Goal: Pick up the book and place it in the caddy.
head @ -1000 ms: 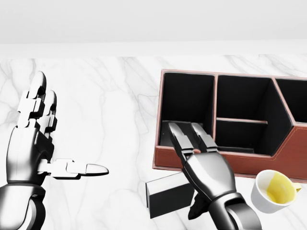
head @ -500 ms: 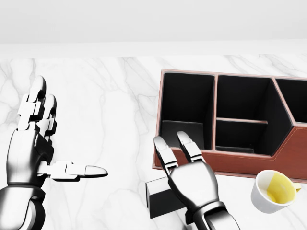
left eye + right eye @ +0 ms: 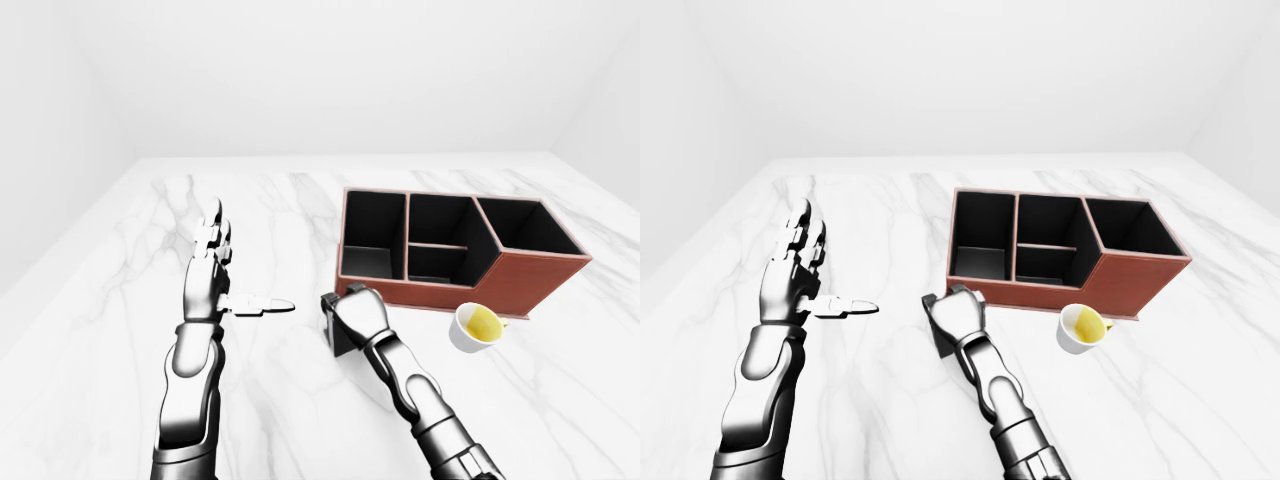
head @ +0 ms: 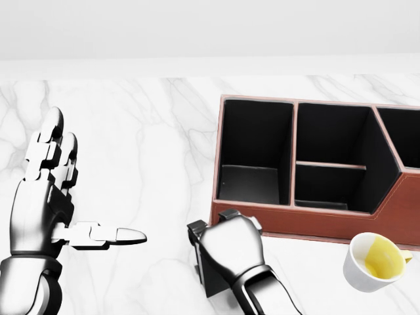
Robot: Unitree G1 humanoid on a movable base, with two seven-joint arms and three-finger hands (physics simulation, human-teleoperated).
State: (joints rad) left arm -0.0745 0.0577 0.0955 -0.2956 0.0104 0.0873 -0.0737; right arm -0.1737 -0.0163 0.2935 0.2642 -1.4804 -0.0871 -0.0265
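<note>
1. Marble desk (image 4: 151, 131) carried everything we saw.
2. We found the dark book (image 4: 209, 279) lying just below the caddy (image 4: 315, 220) in the head view.
3. Our right hand (image 4: 230, 249) had its fingers curled over the book.
4. Our left hand (image 4: 49, 197) hung spread wide, well apart.
5. A cup (image 4: 374, 261) sat beside the caddy.

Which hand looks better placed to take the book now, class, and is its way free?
Probably the right hand: it already sits on the book, fingers curled over it, nothing between. The left hand hangs open, well away at the view's left.
</note>
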